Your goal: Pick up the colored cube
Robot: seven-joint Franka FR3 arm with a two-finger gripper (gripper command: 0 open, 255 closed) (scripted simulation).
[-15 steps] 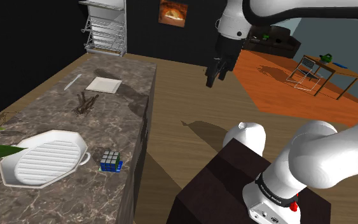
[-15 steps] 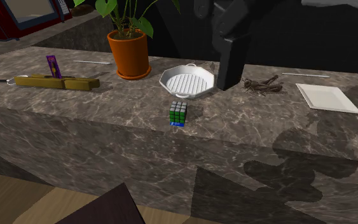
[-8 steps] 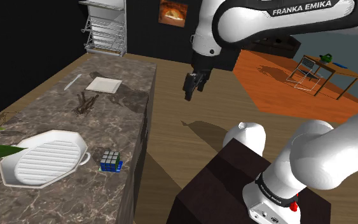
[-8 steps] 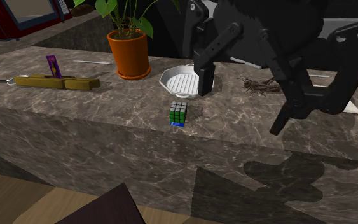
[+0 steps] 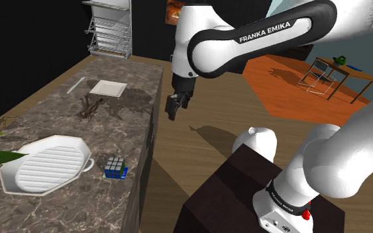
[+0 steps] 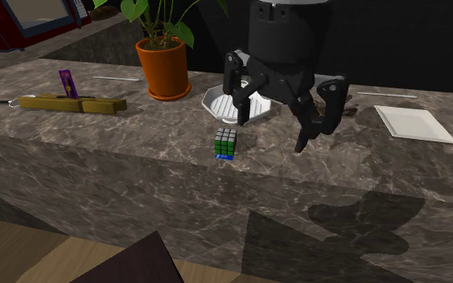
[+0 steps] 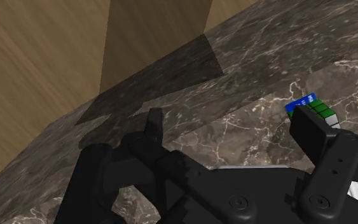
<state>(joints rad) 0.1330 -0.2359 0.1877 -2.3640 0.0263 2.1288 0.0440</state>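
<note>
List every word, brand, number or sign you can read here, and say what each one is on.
"FRANKA EMIKA": white capitals on the dark band of the arm, in the shoulder view.
Small white print on the black ring at the arm's base: too small to read.
I can read no other text.

Marble counter (image 6: pixel 96 141) — 1 white ridged dish (image 5: pixel 46 165), 1 orange plant pot (image 6: pixel 165 68), 1 square plate (image 6: pixel 413 123).
</note>
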